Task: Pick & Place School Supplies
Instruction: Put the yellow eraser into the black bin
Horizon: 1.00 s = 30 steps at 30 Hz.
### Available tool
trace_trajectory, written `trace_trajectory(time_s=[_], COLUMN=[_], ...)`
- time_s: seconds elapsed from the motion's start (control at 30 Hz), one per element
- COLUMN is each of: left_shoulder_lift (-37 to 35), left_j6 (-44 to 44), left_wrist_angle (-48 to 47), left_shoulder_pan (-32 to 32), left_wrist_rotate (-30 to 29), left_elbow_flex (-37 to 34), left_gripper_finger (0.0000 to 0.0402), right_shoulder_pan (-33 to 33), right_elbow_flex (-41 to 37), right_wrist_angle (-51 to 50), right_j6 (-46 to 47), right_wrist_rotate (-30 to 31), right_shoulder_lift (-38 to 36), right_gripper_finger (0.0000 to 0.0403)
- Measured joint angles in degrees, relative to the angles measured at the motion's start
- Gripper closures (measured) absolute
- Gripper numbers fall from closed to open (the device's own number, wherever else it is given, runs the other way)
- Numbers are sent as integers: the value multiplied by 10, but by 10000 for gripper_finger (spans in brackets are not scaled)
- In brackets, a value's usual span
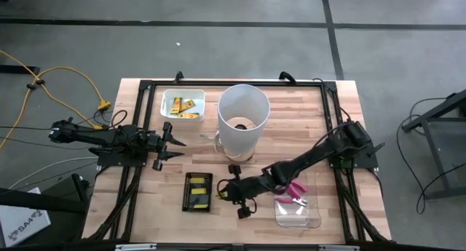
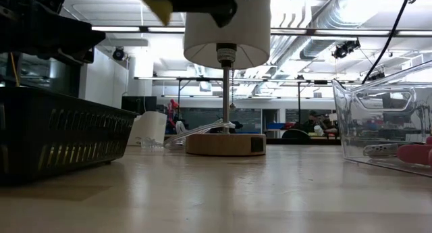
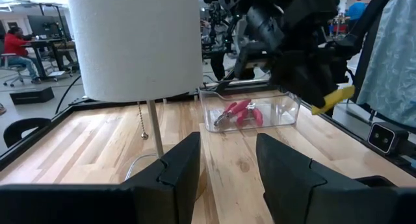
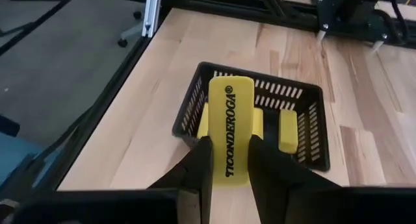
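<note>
The eraser [image 4: 231, 130] is a flat yellow oblong with rounded corners and "TICONDEROGA" printed in black along its length. The right claw [image 4: 229, 160] is clenched on its near end, one dark finger pressed against each long side, so the eraser sticks straight out ahead of the fingers. From the left wrist view its yellow tip [image 3: 333, 99] pokes out of the right claw, up off the worktop [image 1: 291, 113].

Just ahead of and below the right claw sits a black basket [image 4: 302, 149] with slotted walls, and more yellow erasers [image 4: 287, 130] lie inside it. In the high view the right claw [image 1: 220, 191] hangs at the basket's [image 1: 197, 191] edge, well above the wood.

Behind the right claw, a clear bin [image 1: 298, 211] holds the pink-handled pliers [image 1: 294, 192], lying flat on its floor. A white tub [image 1: 183, 105] with yellow pieces sits far beyond it, past the white lamp [image 1: 243, 120].

The left claw [image 1: 172, 145] waits beside the lamp, fingers spread apart and holding nothing.
</note>
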Motion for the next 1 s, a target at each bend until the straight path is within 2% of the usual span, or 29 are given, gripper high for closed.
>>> trace_trajectory(time_s=[0.47,0.83,1.0], left_shoulder_lift=[0,0,0], left_j6=[0,0,0], left_wrist_angle=[0,0,3], left_shoulder_pan=[0,0,0], left_wrist_rotate=[0,0,0], left_elbow_flex=[0,0,0], left_gripper_finger=[258,258,258], right_shoulder_pan=[-5,-8,-9], right_elbow_flex=[0,9,73], right_wrist_angle=[134,130,111], right_j6=[-9,-12,-47], right_wrist_rotate=[14,30,23], right_shoulder_lift=[61,79,108], right_gripper_finger=[331,331,331])
